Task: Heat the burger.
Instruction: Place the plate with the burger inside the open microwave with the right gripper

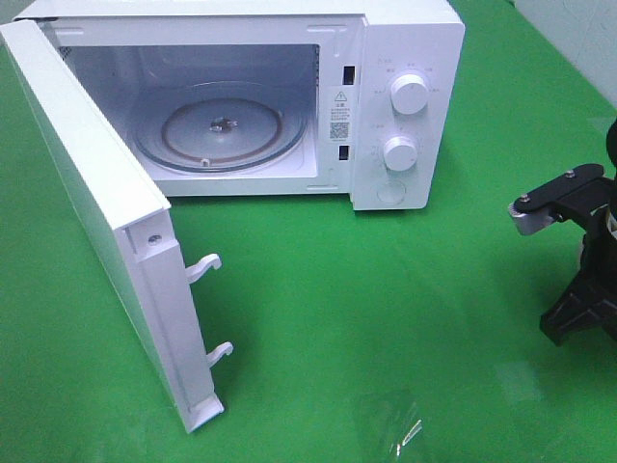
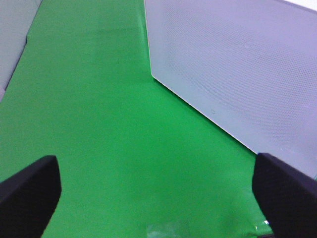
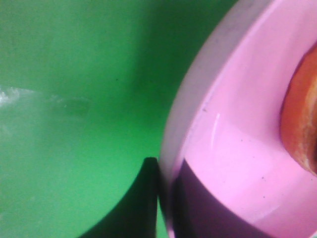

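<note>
Pinched at its rim between the closed fingers of the right claw (image 3: 166, 198), the round pink plate (image 3: 233, 139) carries the burger (image 3: 299, 119), of which only a golden-brown bun edge shows, at the right side of the green surface (image 1: 366, 289). The left claw (image 2: 158, 198) hangs wide open and empty just beside the white door (image 1: 87, 183), swung out from the boxy white microwave (image 1: 405, 58) with its round glass turntable (image 1: 222, 125).

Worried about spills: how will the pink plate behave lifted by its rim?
The pink plate looks rigid and glossy, so it may slip in the right gripper. Held at one edge, it may tilt, sliding the burger.
</note>
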Tool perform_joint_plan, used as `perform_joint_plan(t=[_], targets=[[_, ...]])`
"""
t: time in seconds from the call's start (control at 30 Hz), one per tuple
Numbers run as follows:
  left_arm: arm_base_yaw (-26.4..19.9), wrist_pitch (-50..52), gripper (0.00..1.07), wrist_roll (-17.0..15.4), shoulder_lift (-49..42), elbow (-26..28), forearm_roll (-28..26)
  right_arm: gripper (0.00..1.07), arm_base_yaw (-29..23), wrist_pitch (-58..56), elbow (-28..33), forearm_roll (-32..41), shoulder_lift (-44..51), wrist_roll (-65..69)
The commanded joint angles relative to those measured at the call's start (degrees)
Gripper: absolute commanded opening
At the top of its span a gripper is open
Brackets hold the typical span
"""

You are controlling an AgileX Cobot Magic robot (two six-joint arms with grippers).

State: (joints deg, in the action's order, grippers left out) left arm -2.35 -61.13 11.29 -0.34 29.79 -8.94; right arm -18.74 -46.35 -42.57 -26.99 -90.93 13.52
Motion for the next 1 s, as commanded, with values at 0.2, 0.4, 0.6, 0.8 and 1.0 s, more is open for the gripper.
perform_joint_plan(t=[0.2, 0.4, 0.6, 0.8, 1.0], targets=[[0.2, -0.4, 0.98, -0.1, -0.3, -0.1, -0.2, 0.0, -3.6, -5.0, 0.1, -4.0, 3.3, 1.8], [0.2, -0.4, 0.98, -0.1, -0.3, -0.1, -0.2, 0.0, -7.3, -7.3, 0.1, -4.0, 5.3, 1.8], [0.2, -0.4, 0.98, -0.1, -0.3, -0.1, -0.2, 0.0, -9.3, -8.5, 0.1, -4.0, 6.9, 1.9], [0.2, -0.4, 0.98, -0.1, -0.3, -0.1, -0.2, 0.0, -12.8, -8.7, 2.1, -4.2, 10.6, 2.3], [0.2, -0.4, 0.98, -0.1, -0.3, -0.1, -0.2, 0.01, -16.0, -8.7, 4.4, -4.4, 13.2, 2.3]])
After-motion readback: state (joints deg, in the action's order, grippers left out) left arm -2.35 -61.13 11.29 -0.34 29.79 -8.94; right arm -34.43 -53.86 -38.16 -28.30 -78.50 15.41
